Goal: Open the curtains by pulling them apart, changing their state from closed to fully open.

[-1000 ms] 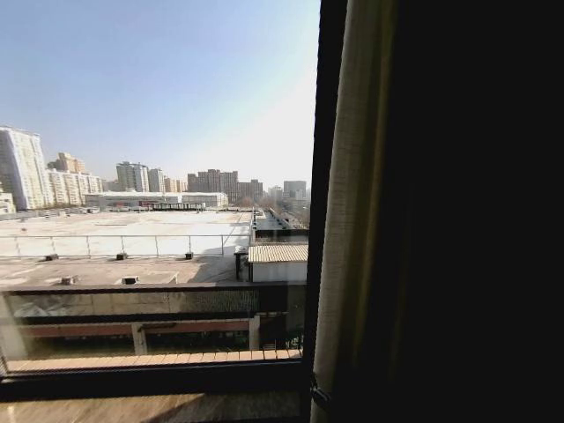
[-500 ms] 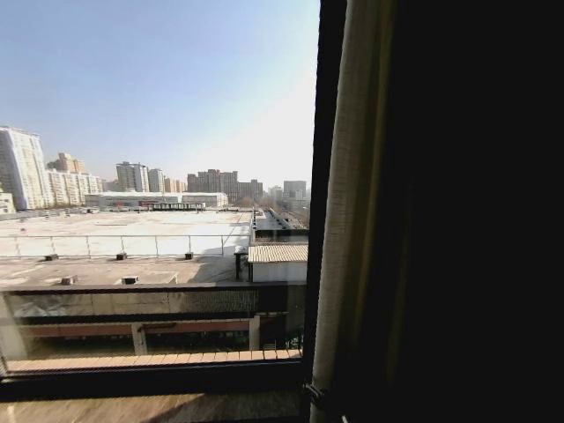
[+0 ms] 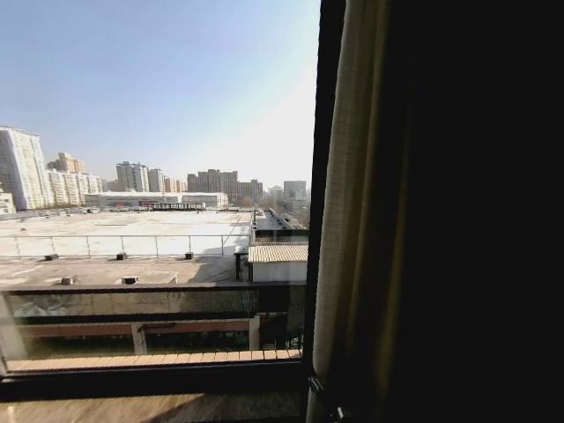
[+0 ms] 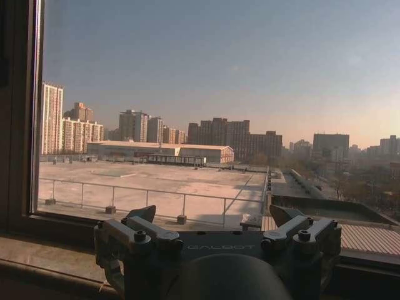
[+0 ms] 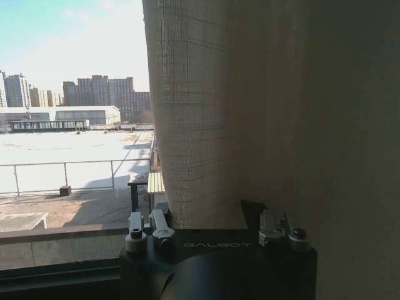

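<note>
The curtain [image 3: 352,211] hangs bunched at the right of the window, its cream hem lit and the rest of its folds in deep shadow. In the right wrist view the curtain [image 5: 250,112] is a loose, open weave with a faint grid of threads, light showing through it. I would judge it light and limp: it will give and drape rather than push back, and the pleats could slide out of a shallow grip. The thicker hemmed edge looks the soundest place to take hold, low down where the folds gather.

The right pincer [image 5: 212,228] sits right against that fabric, its fingers spread apart with cloth hanging between them; whether they actually pinch it I cannot tell. The left pincer [image 4: 215,228] faces bare glass, fingers apart and holding nothing.

The dark window frame [image 3: 324,176] stands just beside the curtain's lit edge. Below runs a pale stone sill [image 4: 44,250] under the glass. Beyond the pane lie a flat rooftop [image 3: 132,229] with a railing and distant apartment blocks [image 3: 26,167] under a clear sky. From here the left stretch of window already looks uncovered, so the job seems close to done on that side.
</note>
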You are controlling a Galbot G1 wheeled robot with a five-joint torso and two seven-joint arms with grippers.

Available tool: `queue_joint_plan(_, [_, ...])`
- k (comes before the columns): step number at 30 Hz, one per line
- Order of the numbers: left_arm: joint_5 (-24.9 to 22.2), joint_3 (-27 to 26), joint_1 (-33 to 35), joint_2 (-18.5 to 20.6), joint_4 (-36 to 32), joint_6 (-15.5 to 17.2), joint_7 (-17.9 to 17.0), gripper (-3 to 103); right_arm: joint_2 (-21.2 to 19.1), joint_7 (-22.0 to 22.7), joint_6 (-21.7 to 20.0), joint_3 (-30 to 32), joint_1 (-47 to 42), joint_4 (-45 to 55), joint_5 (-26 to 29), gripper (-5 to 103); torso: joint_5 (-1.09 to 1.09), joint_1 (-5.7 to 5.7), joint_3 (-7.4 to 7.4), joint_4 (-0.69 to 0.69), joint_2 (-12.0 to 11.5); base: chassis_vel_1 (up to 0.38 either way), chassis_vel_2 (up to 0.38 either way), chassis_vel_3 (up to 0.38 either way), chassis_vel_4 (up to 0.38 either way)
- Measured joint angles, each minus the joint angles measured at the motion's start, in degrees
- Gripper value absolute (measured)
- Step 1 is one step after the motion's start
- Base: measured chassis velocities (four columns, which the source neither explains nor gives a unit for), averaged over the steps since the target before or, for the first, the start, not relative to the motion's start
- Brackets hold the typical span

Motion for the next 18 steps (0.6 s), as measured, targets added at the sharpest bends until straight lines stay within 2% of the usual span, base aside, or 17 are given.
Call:
queue_joint_plan(1, [0.04, 0.02, 0.0, 0.0, 0.02, -0.05, 0.05, 100, -0.03, -0.03, 0.02, 0.05, 0.0, 0.0, 0.02, 61, 0.0, 0.0, 0.0, 0.0, 0.0, 0.0, 0.0, 0.0, 0.0])
queue_joint_plan(2, [0.04, 0.02, 0.0, 0.0, 0.02, -0.05, 0.05, 100, -0.03, -0.03, 0.02, 0.05, 0.0, 0.0, 0.02, 61, 0.0, 0.0, 0.0, 0.0, 0.0, 0.0, 0.0, 0.0, 0.0])
queue_joint_plan(6, [0.06, -0.03, 0.13, 0.0, 0.15, -0.26, 0.2, 100, -0.07, -0.19, 0.14, 0.3, -0.41, 0.19, 0.03, 38, 0.0, 0.0, 0.0, 0.0, 0.0, 0.0, 0.0, 0.0, 0.0])
queue_joint_plan(7, [0.06, -0.03, 0.13, 0.0, 0.15, -0.26, 0.2, 100, -0.07, -0.19, 0.14, 0.3, -0.41, 0.19, 0.03, 38, 0.0, 0.0, 0.0, 0.0, 0.0, 0.0, 0.0, 0.0, 0.0])
queue_joint_plan(9, [-0.12, -0.14, 0.17, 0.0, 0.15, -0.27, 0.2, 100, -0.15, -0.28, 0.19, 0.41, -0.76, 0.44, 0.13, 27, 0.0, 0.0, 0.0, 0.0, 0.0, 0.0, 0.0, 0.0, 0.0])
queue_joint_plan(10, [-0.12, -0.14, 0.17, 0.0, 0.15, -0.27, 0.2, 100, -0.15, -0.28, 0.19, 0.41, -0.76, 0.44, 0.13, 27, 0.0, 0.0, 0.0, 0.0, 0.0, 0.0, 0.0, 0.0, 0.0])
queue_joint_plan(12, [-0.23, -0.2, 0.14, 0.0, 0.15, -0.27, 0.2, 100, -0.5, -0.45, 0.22, 0.53, -1.07, 0.94, 0.94, 17, 0.0, 0.0, 0.0, 0.0, 0.0, 0.0, 0.0, 0.0, 0.0])
queue_joint_plan(13, [-0.23, -0.2, 0.14, 0.0, 0.15, -0.27, 0.2, 100, -0.5, -0.45, 0.22, 0.53, -1.07, 0.94, 0.94, 17, 0.0, 0.0, 0.0, 0.0, 0.0, 0.0, 0.0, 0.0, 0.0])
queue_joint_plan(17, [-0.42, -0.17, -0.01, 0.01, 0.2, -0.28, 0.2, 100, -1.47, -2.0, 0.7, 1.33, -1.86, 2.66, 3.42, 2, 0.0, -0.01, 0.0, 0.0, 0.0, 0.0, 0.0, 0.0, 0.0])
queue_joint_plan(18, [-0.42, -0.17, -0.01, 0.01, 0.2, -0.28, 0.2, 100, -1.47, -2.0, 0.7, 1.33, -1.86, 2.66, 3.42, 2, 0.0, -0.01, 0.0, 0.0, 0.0, 0.0, 0.0, 0.0, 0.0])
